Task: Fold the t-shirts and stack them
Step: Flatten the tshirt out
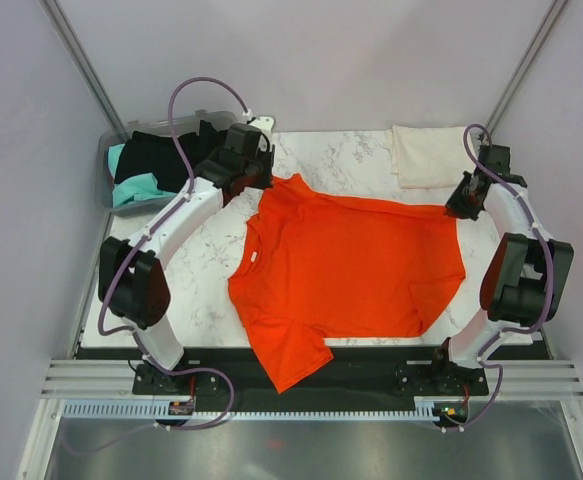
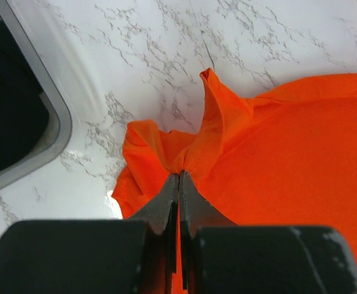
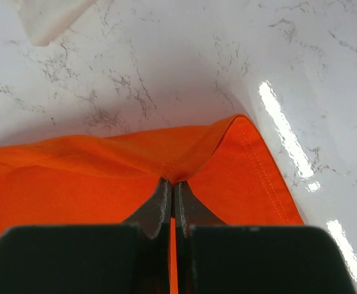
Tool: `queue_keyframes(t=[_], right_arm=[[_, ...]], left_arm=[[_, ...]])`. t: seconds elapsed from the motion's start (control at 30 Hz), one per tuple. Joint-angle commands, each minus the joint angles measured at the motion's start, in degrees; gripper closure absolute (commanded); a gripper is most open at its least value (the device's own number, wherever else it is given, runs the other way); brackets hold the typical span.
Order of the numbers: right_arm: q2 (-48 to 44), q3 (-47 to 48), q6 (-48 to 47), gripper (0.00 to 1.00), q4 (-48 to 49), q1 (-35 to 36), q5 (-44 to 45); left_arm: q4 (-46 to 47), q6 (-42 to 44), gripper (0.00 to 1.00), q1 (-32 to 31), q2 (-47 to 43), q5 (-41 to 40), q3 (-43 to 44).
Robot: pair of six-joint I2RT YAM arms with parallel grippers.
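A bright orange-red t-shirt (image 1: pixel 351 270) lies spread across the marble table, one sleeve hanging over the near edge. My left gripper (image 1: pixel 254 172) is shut on its far left sleeve corner; in the left wrist view the gripper (image 2: pixel 179 176) pinches a bunched fold of orange-red t-shirt (image 2: pixel 288 159). My right gripper (image 1: pixel 461 207) is shut on the far right hem corner; in the right wrist view the gripper (image 3: pixel 171 182) pinches the orange-red t-shirt (image 3: pixel 74 184). A folded cream-white t-shirt (image 1: pixel 429 155) lies at the far right. Black (image 1: pixel 161 158) and teal (image 1: pixel 136 190) t-shirts sit in the bin.
A clear grey plastic bin (image 1: pixel 111 150) stands on the table's far left corner; its rim (image 2: pixel 59 122) shows in the left wrist view. The cream-white t-shirt's corner (image 3: pixel 46 18) shows at the top left of the right wrist view. Bare marble table (image 1: pixel 191 270) lies left of the orange-red t-shirt.
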Motion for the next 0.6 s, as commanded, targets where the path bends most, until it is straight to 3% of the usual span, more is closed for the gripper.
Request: queue_keyframes(t=[0.0, 0.57], right_arm=[[-4.3, -2.1, -1.1, 1.0, -0.4, -0.1, 1.1], [-8.2, -5.6, -1.4, 1.0, -2.3, -0.5, 4.5]], left_arm=[[-3.2, -6.0, 0.98, 0.0, -6.4, 3.3, -2.4], [-8.8, -14.6, 0.98, 0.1, -27.7, 5.6, -21.9]])
